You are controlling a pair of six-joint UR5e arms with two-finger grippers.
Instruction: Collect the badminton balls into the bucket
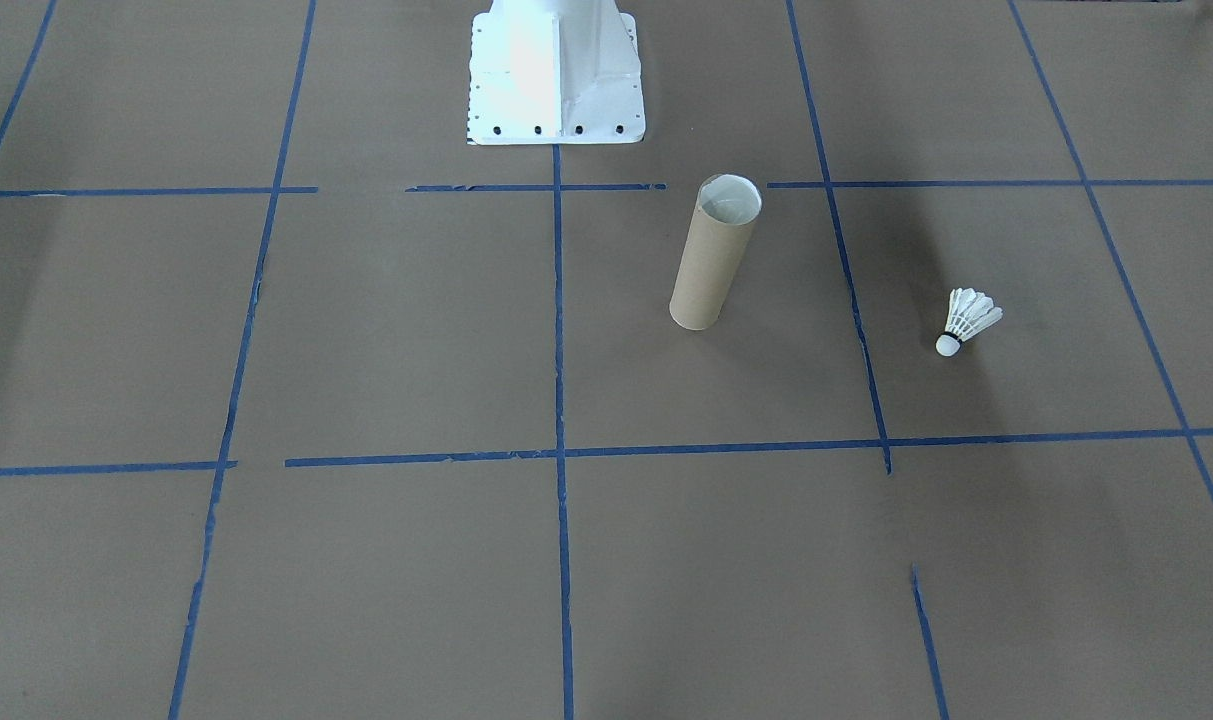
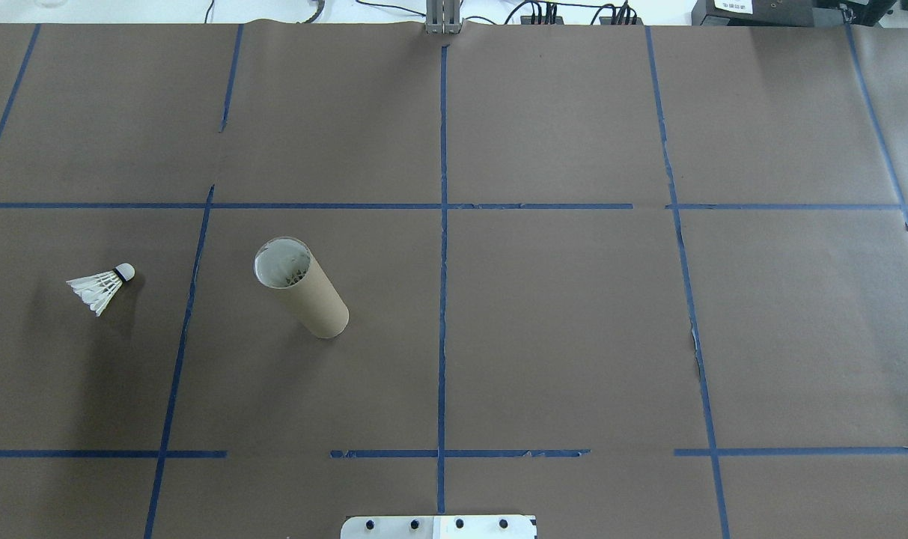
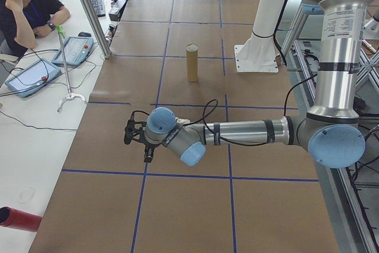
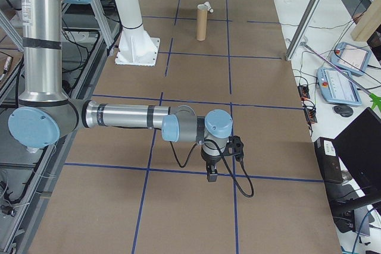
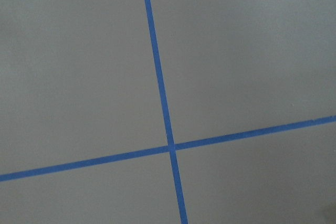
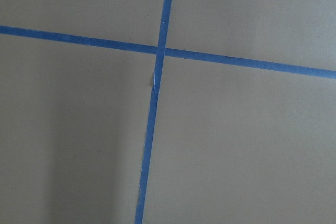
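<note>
On the paper-covered table (image 2: 558, 314) the cardboard tube (image 2: 304, 292) stands upright, mouth up, and the feather shuttlecock (image 2: 100, 288) lies on its side well apart, toward the robot's left. It looks featherlight and crushable; I'd take it by the cork tip. Left claw (image 3: 137, 137) and right claw (image 4: 221, 157) hold nothing; how far open, I can't tell

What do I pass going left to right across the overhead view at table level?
Shuttlecock → tube standing upright, apart from it → centre tape line → bare paper crossed by another tape line.
</note>
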